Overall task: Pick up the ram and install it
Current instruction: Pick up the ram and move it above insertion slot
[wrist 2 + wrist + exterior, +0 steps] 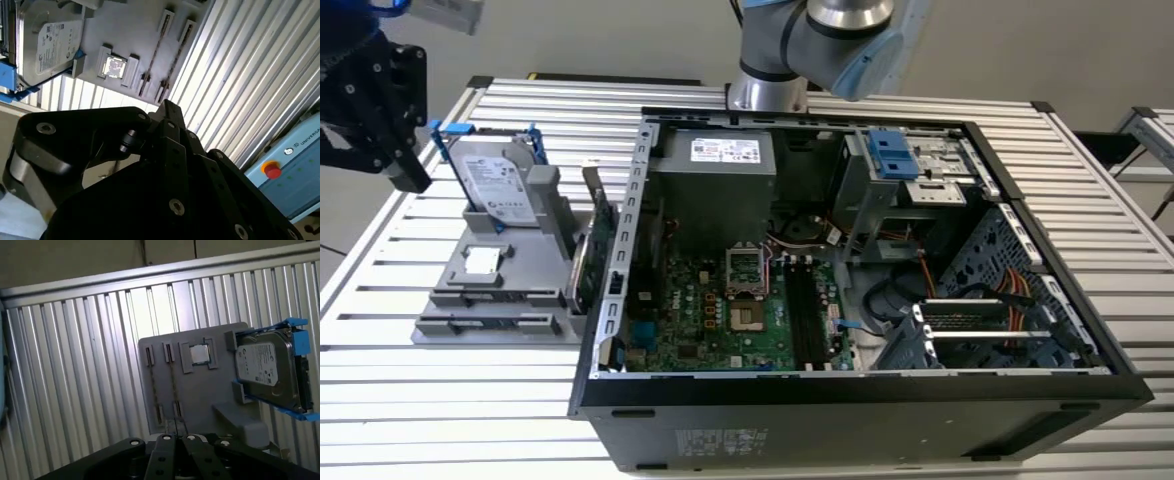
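End effector (pixel 175 450) hovers over the worktop (pixel 75 365), clear of the grey holder (pixel 200 390) (spread or pressed together, I cannot tell). The ram (pixel 172 385) stands on edge in its slot, long axis running straight toward the end effector.

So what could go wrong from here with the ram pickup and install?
Two ram strips stand close together in the gray holder; the gripper, apart from them now, could knock the neighbour.
The expansion card stands upright between holder and case; a low carry might clip it.
The memory slots lie deep inside the case, so clearance looks tight.
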Motion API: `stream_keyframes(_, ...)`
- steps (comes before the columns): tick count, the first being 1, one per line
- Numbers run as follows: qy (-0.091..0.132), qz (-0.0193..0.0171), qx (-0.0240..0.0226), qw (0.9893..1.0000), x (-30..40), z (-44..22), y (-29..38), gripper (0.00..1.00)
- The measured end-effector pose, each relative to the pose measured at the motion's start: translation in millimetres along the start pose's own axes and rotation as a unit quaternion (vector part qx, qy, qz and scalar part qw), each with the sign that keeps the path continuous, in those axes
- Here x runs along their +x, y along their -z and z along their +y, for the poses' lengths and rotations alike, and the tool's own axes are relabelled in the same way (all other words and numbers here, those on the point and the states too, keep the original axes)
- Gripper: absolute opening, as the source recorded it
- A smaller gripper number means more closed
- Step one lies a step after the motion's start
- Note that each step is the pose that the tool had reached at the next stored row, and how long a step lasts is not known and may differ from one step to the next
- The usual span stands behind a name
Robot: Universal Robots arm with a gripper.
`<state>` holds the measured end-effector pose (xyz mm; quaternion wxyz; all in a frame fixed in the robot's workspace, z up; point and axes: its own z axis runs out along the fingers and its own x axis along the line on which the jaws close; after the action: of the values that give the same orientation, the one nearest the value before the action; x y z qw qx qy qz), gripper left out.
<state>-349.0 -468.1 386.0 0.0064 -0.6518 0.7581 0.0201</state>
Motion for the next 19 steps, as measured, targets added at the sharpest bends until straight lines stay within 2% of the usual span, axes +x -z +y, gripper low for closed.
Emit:
stream_keyframes(3, 0.027, 0.0004, 0.0006, 0.9996, -0.1, 0.1, 0.0, 0.0)
stream_keyframes(5, 0.045, 0.0006, 0.0013, 0.999, -0.1, 0.0, -0.1, 0.0)
stream_keyframes(8, 0.071, 0.0009, 0.0019, 0.9975, -0.1, 0.1, -0.1, 0.0)
stream_keyframes(11, 0.094, 0.0012, 0.0023, 0.9955, 0.0, 0.1, -0.1, 0.0)
stream_keyframes(14, 0.112, 0.0015, 0.0026, 0.9937, 0.0, 0.1, 0.0, 0.0)
stream_keyframes(19, 0.124, 0.0016, 0.0027, 0.9922, 0.0, 0.1, -0.1, 0.0)
